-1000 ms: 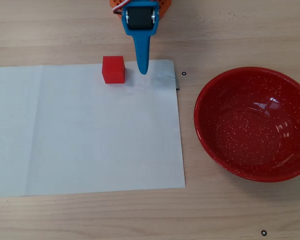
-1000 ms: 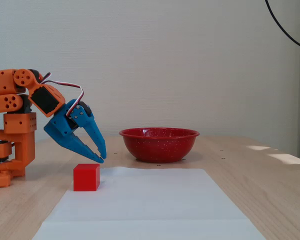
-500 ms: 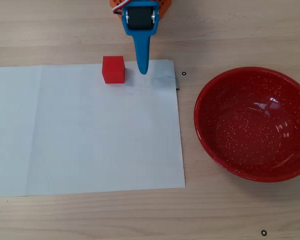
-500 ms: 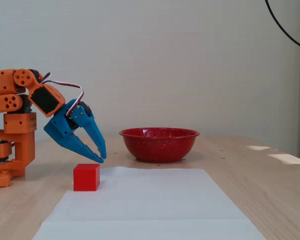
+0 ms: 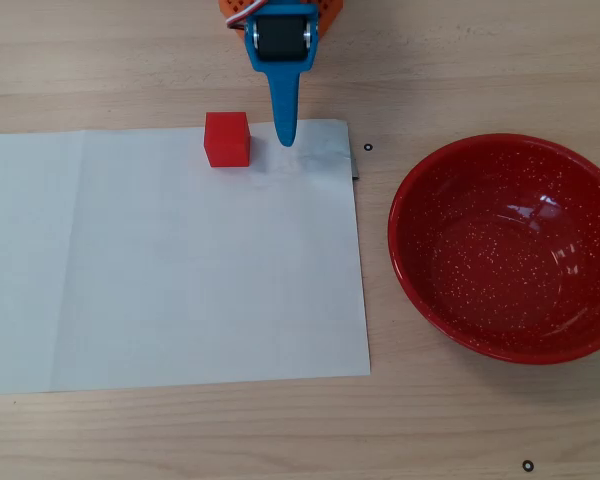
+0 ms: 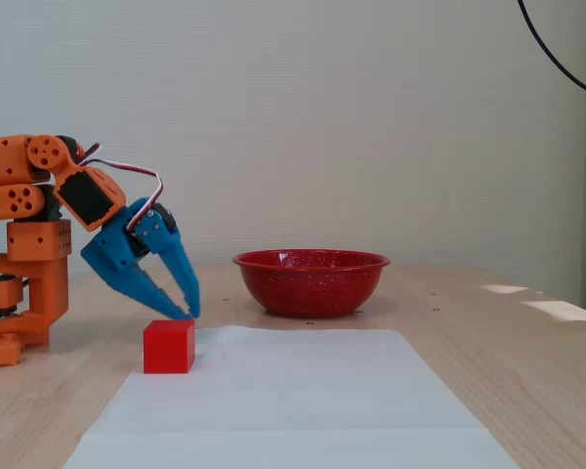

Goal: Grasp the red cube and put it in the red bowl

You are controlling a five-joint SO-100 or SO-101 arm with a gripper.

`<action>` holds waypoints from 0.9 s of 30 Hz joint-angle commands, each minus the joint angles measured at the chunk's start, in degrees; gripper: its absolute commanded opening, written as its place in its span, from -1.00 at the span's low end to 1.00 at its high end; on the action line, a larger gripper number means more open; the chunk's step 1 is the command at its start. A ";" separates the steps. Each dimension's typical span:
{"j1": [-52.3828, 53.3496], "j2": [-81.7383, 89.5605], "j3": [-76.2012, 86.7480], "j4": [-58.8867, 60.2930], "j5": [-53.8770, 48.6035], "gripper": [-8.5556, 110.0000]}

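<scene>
Red cube (image 6: 169, 346) is sitting flat on the white paper sheet (image 6: 293, 401), nearest the fixed camera of all the task's things and close to that sheet's back edge in the overhead view (image 5: 227, 138). It is looking small, solid and matte, so I am judging it to be light and stiff, unlikely to deform and not especially slippery; its plain, parallel side faces are offering the best hold, with one finger on each of two opposite sides, low enough that it is not tipping out. Just behind the cube, and to its right in the overhead view, the blue gripper (image 6: 181, 313) is hanging with its tips pointing down, close beside the cube's top edge but apparently apart from it. In the fixed view its two fingers are coming together at the tips, so the claw is reading as nearly shut and holding nothing; the overhead view (image 5: 286, 135) is showing only one finger clearly. Behind the gripper, the orange arm (image 6: 34, 210) is folding back toward its base. Farthest from the cube, well apart to its right in both views, the red bowl (image 6: 311, 281) is resting empty on the bare wooden table (image 6: 488, 332), off the paper. Judging from this, the grasp is not yet made and the claw is needing to shift sideways over the cube.
</scene>
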 commanded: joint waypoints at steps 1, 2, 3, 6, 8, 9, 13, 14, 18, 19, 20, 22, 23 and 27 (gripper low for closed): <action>-2.72 -3.96 -4.66 1.58 0.70 -0.85; -2.99 -4.92 -6.06 2.46 0.70 -0.85; -3.25 -5.80 -7.38 3.16 0.79 -0.85; -4.22 -8.53 -11.51 5.01 1.67 -0.85; -4.57 -10.81 -14.77 6.86 2.55 -0.85; -4.66 -11.95 -16.52 7.91 2.72 -0.85; -4.75 -16.87 -23.38 11.34 2.90 -0.85; -4.75 -18.19 -25.14 12.04 3.08 -0.85; -5.89 -23.12 -30.85 14.15 5.62 -0.85; -6.33 -24.26 -31.99 14.68 6.50 -0.85; -6.77 -25.31 -32.96 15.03 7.21 -0.85; -7.73 -27.33 -35.60 17.14 8.88 -0.85; -8.26 -28.48 -37.00 18.19 9.93 -0.85; -10.81 -32.78 -43.07 22.94 12.92 -0.85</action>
